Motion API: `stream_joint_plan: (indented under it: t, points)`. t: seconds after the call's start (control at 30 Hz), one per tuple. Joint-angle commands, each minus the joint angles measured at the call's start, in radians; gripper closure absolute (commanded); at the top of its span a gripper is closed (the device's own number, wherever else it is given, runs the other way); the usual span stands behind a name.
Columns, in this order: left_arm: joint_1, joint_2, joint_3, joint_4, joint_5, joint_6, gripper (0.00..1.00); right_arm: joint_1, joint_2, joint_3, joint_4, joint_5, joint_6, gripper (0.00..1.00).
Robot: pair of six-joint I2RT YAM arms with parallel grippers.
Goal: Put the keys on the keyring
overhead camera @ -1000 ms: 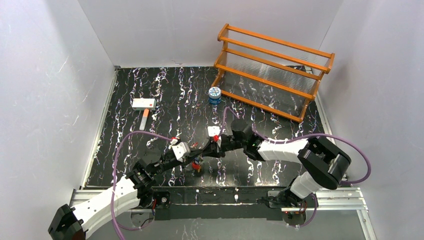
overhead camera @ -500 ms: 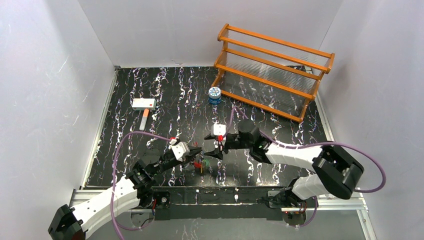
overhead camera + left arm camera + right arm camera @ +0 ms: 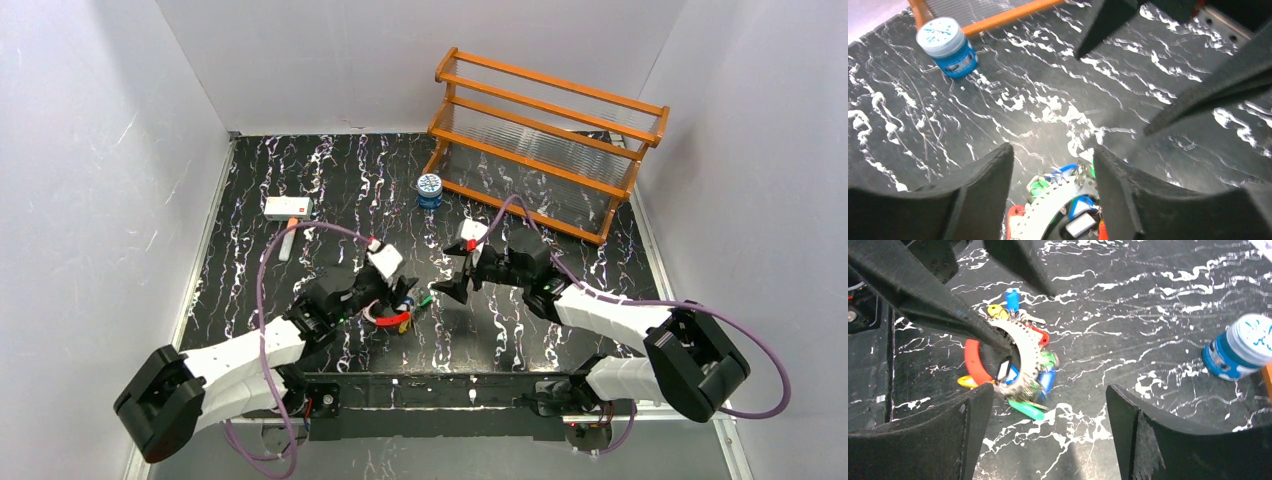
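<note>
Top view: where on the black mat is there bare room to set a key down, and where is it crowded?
Free: the strip between the white tool and the blue tin, and the far left corner of the mat. Crowded: near middle, the keys with the left claw and right claw beside them.

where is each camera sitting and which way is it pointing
Top external: above and behind the bases, looking down the table toward the rack; both arms show, left gripper and right gripper included.
Left wrist: faces the far right past its own fingers; the right gripper's fingers show too.
Right wrist: faces leftward past its own fingers; the left gripper's fingers show too.
Shared: both wrist views hold the keys bunched at the keyring and the blue tin.
</note>
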Motion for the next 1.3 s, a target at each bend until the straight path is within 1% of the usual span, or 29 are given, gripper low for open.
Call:
stream_joint_plan:
  t: [0.0, 0.03, 0.07, 0.1, 0.27, 0.33, 0.43, 0.5, 0.6, 0.67, 0.7, 0.77, 0.83, 0.93, 1.0, 1.1, 1.2, 1.27]
  points:
    - [0.019, 0.089, 0.106, 0.077, -0.139, -0.073, 0.25, -0.069, -0.019, -0.007, 0.026, -0.035, 0.106, 0.08]
    - [0.029, 0.111, 0.125, 0.077, -0.158, -0.098, 0.14, -0.087, -0.015, -0.009, 0.031, -0.033, 0.132, 0.06]
    - [0.047, 0.131, 0.144, 0.078, -0.171, -0.129, 0.06, -0.106, -0.014, -0.010, 0.036, -0.036, 0.153, 0.04]
    - [0.072, 0.149, 0.159, 0.078, -0.165, -0.165, 0.02, -0.126, -0.014, -0.014, 0.042, -0.037, 0.174, 0.02]
    - [0.252, 0.222, 0.189, 0.110, -0.051, -0.311, 0.02, -0.244, -0.029, -0.047, 0.048, -0.015, 0.268, 0.01]
    - [0.313, 0.234, 0.179, 0.124, -0.041, -0.349, 0.02, -0.312, -0.037, -0.064, 0.045, -0.011, 0.297, 0.01]
    - [0.409, 0.236, 0.140, 0.161, -0.047, -0.431, 0.02, -0.400, -0.059, -0.093, 0.030, 0.008, 0.319, 0.01]
    - [0.477, 0.227, 0.099, 0.189, -0.085, -0.490, 0.01, -0.460, -0.081, -0.103, -0.012, 0.040, 0.304, 0.01]
    - [0.561, 0.199, 0.039, 0.203, -0.169, -0.527, 0.02, -0.547, -0.121, -0.102, -0.111, 0.175, 0.278, 0.01]
    - [0.592, 0.181, 0.007, 0.205, -0.228, -0.495, 0.01, -0.584, -0.147, -0.105, -0.154, 0.312, 0.252, 0.01]
    - [0.595, 0.178, -0.004, 0.204, -0.268, -0.471, 0.01, -0.593, -0.153, -0.107, -0.164, 0.356, 0.231, 0.01]
    - [0.596, 0.190, -0.017, 0.203, -0.336, -0.433, 0.02, -0.599, -0.146, -0.118, -0.163, 0.430, 0.198, 0.01]
    - [0.596, 0.224, -0.023, 0.201, -0.370, -0.385, 0.02, -0.601, -0.117, -0.134, -0.136, 0.480, 0.164, 0.01]
    - [0.597, 0.283, -0.002, 0.191, -0.445, -0.367, 0.02, -0.601, -0.060, -0.176, -0.014, 0.528, 0.172, 0.01]
    - [0.597, 0.313, 0.018, 0.198, -0.414, -0.310, 0.02, -0.602, -0.021, -0.210, 0.087, 0.540, 0.178, 0.01]
    - [0.597, 0.333, 0.027, 0.202, -0.436, -0.274, 0.01, -0.601, 0.035, -0.241, 0.199, 0.545, 0.181, 0.01]
    - [0.597, 0.379, -0.003, 0.277, -0.487, -0.196, 0.02, -0.602, 0.085, -0.265, 0.303, 0.553, 0.187, 0.01]
    - [0.598, 0.435, -0.025, 0.349, -0.525, -0.181, 0.02, -0.603, 0.103, -0.264, 0.337, 0.542, 0.183, 0.01]
